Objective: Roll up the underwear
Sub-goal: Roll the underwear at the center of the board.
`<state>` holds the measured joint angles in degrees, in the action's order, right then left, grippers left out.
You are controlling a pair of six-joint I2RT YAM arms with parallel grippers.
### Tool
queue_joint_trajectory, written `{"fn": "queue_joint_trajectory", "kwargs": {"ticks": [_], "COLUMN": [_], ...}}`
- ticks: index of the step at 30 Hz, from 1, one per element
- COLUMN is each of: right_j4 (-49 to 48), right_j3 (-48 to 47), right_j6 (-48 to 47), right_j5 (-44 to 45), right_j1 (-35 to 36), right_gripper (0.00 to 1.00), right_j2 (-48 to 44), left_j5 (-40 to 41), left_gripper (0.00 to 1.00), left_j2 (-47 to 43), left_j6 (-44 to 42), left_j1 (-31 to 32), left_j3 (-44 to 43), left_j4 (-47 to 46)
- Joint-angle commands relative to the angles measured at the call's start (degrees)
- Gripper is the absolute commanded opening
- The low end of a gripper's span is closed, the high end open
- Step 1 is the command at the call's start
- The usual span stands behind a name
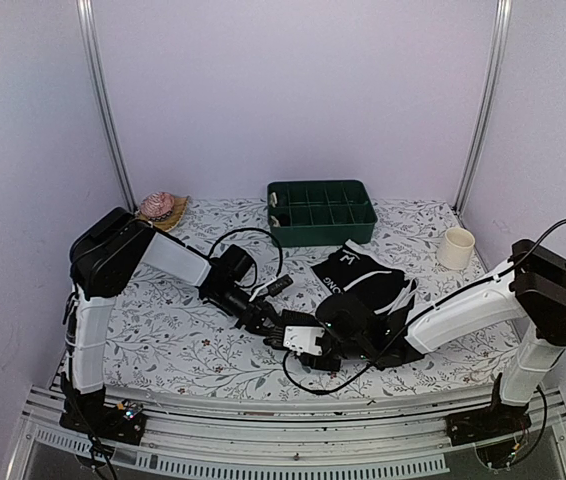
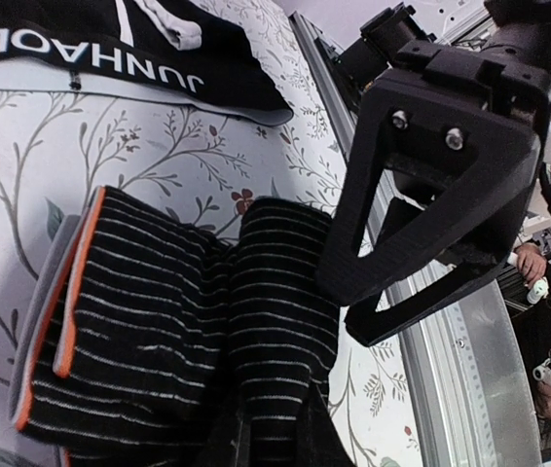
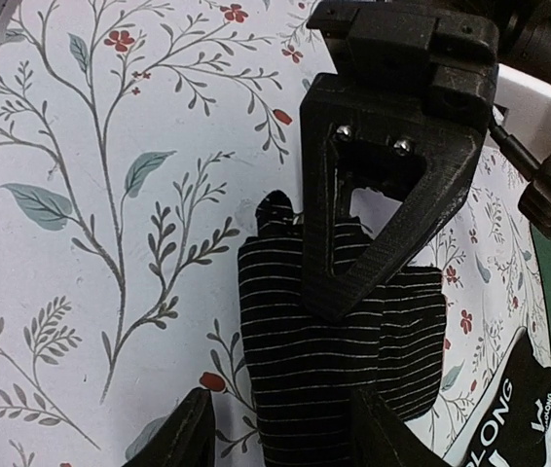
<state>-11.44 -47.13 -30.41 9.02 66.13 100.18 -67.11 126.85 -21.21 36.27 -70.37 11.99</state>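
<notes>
A black underwear with thin white stripes and an orange-and-grey band (image 2: 168, 341) lies folded into a short thick bundle (image 3: 339, 370) on the flowered table. My left gripper (image 2: 275, 438) is shut on its near end; from the right wrist its black fingers (image 3: 353, 253) press down onto the fabric. My right gripper (image 3: 285, 433) is open, one finger beside the bundle and the other over its edge. In the top view both grippers (image 1: 268, 320) (image 1: 298, 338) meet near the front middle. A second black underwear with white lettering (image 1: 358, 278) lies spread just behind them.
A green compartment tray (image 1: 321, 210) stands at the back centre and a white cup (image 1: 456, 248) at the back right. A pink object (image 1: 157, 206) sits at the back left. The metal rail of the table's front edge (image 2: 460, 370) runs close beside the bundle.
</notes>
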Motion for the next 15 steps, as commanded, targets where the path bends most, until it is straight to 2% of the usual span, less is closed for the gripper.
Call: {"fn": "queue_joint_trajectory", "kwargs": {"ticks": [1,11,15], "right_j4": [-0.8,2.4,5.5], "right_j3": [-2.1,-4.0,-5.5], "right_j6": [-1.2,0.9,2.6], "right_j5": [3.7,5.2,3.5], "right_j1": [0.4,-0.5,-1.6], "right_gripper": [0.47,0.39,0.3], "right_j2": [3.1,6.8,7.8], "left_j5": [6.0,5.9,6.3], "left_gripper": [0.0,0.0,0.0], "left_j2": [3.2,2.9,2.3], "left_j6": [-0.5,-1.2,-1.7], "left_j1": [-1.1,-1.0,-1.0], "left_j3": [0.8,0.8,0.9], "left_j4": [4.8,5.2,5.3]}}
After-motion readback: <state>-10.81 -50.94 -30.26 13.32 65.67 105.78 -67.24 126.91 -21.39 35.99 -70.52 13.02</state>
